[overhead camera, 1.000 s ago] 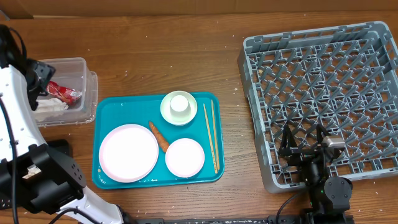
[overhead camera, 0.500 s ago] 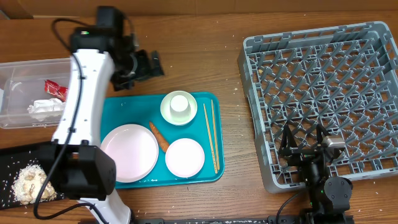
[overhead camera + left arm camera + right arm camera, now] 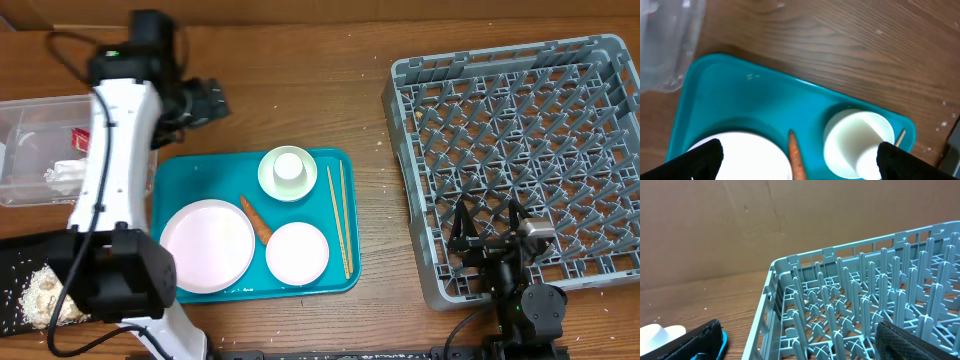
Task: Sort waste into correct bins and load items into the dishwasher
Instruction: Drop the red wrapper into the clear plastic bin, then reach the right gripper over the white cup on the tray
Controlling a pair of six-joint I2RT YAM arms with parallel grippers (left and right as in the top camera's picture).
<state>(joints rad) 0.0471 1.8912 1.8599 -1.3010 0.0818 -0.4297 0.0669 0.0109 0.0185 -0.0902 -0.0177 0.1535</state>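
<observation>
We count on the teal tray [image 3: 190,172]: one large plate [image 3: 207,246], one smaller plate [image 3: 297,253], one cup [image 3: 289,167] in one bowl [image 3: 269,186], one carrot piece [image 3: 256,219], two chopsticks [image 3: 340,220]. Clear tub [image 3: 30,108]: one wrapper [image 3: 80,137], one napkin [image 3: 62,176]. Black tray [image 3: 15,262]: rice scraps [image 3: 40,292]. Left gripper [image 3: 210,100] and right gripper [image 3: 489,215]: fingers spread.

The scene is set on a brown wooden table [image 3: 300,70], marked by darker grain. Behind it, a plain brown cardboard panel [image 3: 715,225] is seen, evenly lit.
</observation>
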